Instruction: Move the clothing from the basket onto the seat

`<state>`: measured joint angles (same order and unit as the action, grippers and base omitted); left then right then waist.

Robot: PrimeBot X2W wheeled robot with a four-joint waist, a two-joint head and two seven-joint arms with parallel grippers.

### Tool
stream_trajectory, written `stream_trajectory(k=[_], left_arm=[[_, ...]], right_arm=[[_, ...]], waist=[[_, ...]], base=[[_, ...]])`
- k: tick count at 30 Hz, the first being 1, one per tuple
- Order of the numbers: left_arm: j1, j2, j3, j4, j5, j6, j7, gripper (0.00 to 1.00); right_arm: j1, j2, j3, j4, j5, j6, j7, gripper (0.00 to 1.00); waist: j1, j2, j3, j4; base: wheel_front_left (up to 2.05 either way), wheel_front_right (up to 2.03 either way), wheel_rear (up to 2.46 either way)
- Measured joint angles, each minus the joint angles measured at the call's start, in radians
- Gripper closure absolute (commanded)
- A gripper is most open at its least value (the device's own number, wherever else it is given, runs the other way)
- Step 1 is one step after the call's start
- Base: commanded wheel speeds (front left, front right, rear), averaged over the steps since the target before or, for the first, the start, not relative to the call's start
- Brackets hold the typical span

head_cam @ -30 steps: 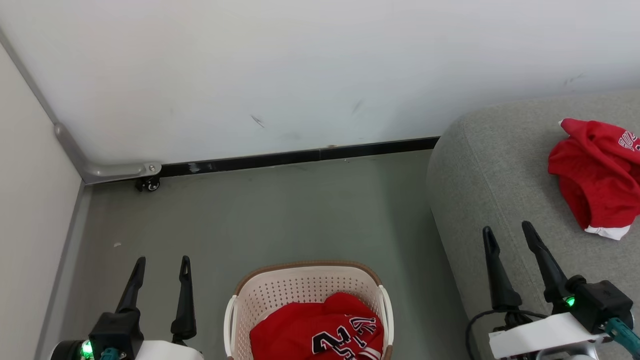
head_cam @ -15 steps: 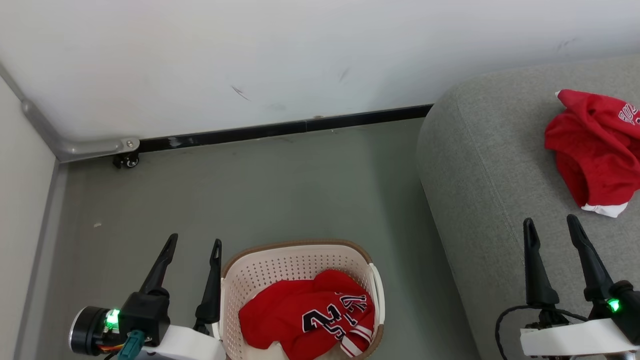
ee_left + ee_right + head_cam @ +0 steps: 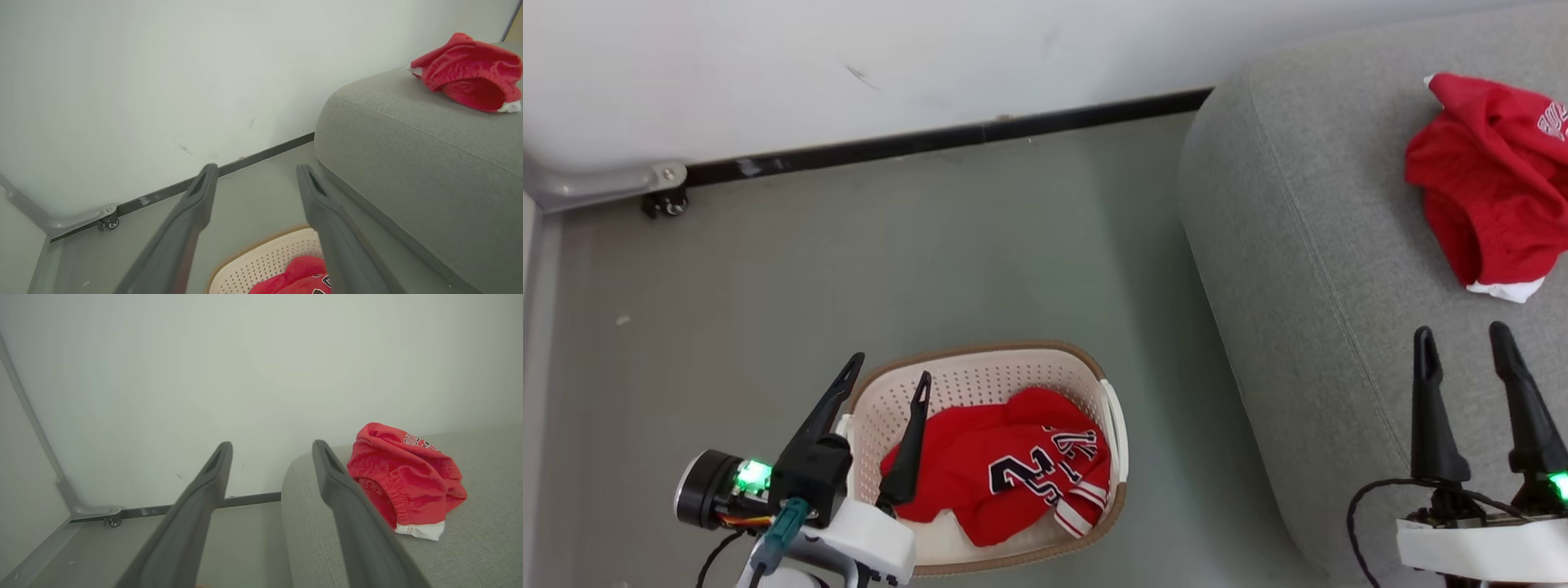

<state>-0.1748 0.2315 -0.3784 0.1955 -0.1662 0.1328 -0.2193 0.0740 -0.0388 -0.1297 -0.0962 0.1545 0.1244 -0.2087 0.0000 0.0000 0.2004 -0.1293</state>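
Inside the basket [image 3: 980, 353] the jersey [image 3: 1013, 474] lies crumpled; I judge it light and limp, best pinched at a raised fold near its middle. My left gripper [image 3: 890, 367] hovers spread and empty over the basket's left rim, just beside the jersey. My right gripper [image 3: 1461, 331], also spread and empty, is well right of the basket, near the shorts [image 3: 1486, 196] on the seat [image 3: 1298, 245].

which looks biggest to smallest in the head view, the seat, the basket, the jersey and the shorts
1. seat
2. basket
3. jersey and shorts: much alike; the shorts are cut by the picture's right edge, so I leave these two unranked.
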Motion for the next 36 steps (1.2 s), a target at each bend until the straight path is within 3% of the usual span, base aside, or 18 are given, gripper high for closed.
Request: stream_trajectory(k=[36], left_arm=[[-0.321,0.065,-0.153,0.252,0.193,-0.129,0.061,0.0]], right_arm=[[-0.118,0.003,-0.074,-0.073,0.103,0.0,-0.038,0.0]], waist=[[0.0,0.0,0.36,-0.144]], base=[[0.0,0.0,0.0]])
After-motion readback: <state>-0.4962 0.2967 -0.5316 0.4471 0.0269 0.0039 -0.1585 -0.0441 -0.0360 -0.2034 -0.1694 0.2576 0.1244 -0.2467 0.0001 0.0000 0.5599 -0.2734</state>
